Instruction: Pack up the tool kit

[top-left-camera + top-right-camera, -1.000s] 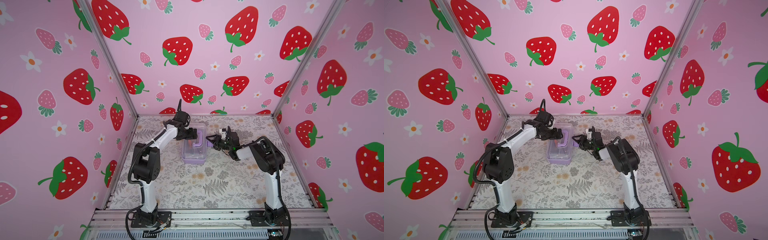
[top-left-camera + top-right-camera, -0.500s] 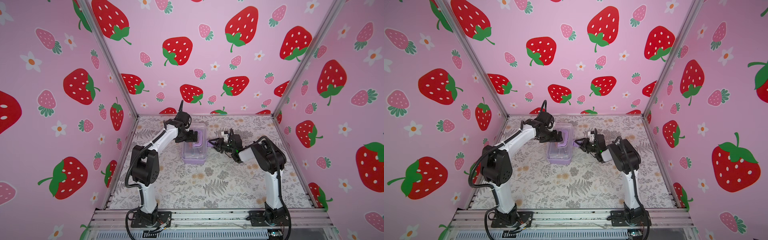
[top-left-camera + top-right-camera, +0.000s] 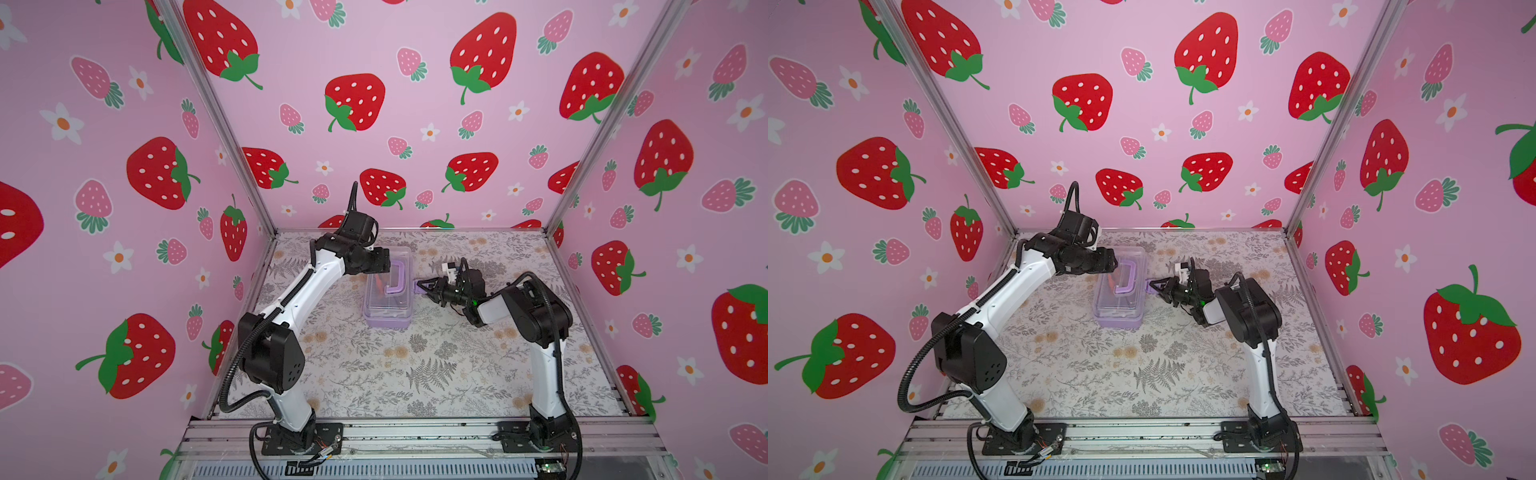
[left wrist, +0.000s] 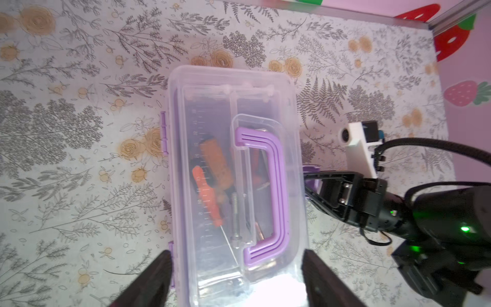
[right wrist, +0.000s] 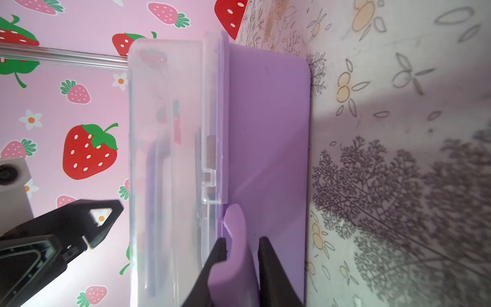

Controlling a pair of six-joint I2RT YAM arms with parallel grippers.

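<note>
Lid (image 4: pixel 233 106) down, the tool kit (image 3: pixel 388 307) sits toward the table's (image 3: pixel 415 374) back edge, near its middle. Only the left wrist view shows orange screwdrivers (image 4: pixel 212 170) inside and the left gripper (image 4: pixel 236 252) spread wide in the air above the tool kit. The right wrist view alone shows the right gripper (image 5: pixel 242 239) pinching the purple latch (image 5: pixel 236 226). A second ago it was already by the latch.

Floral-print table (image 3: pixel 415 374), tool kit (image 3: pixel 388 309) resting on it
</note>
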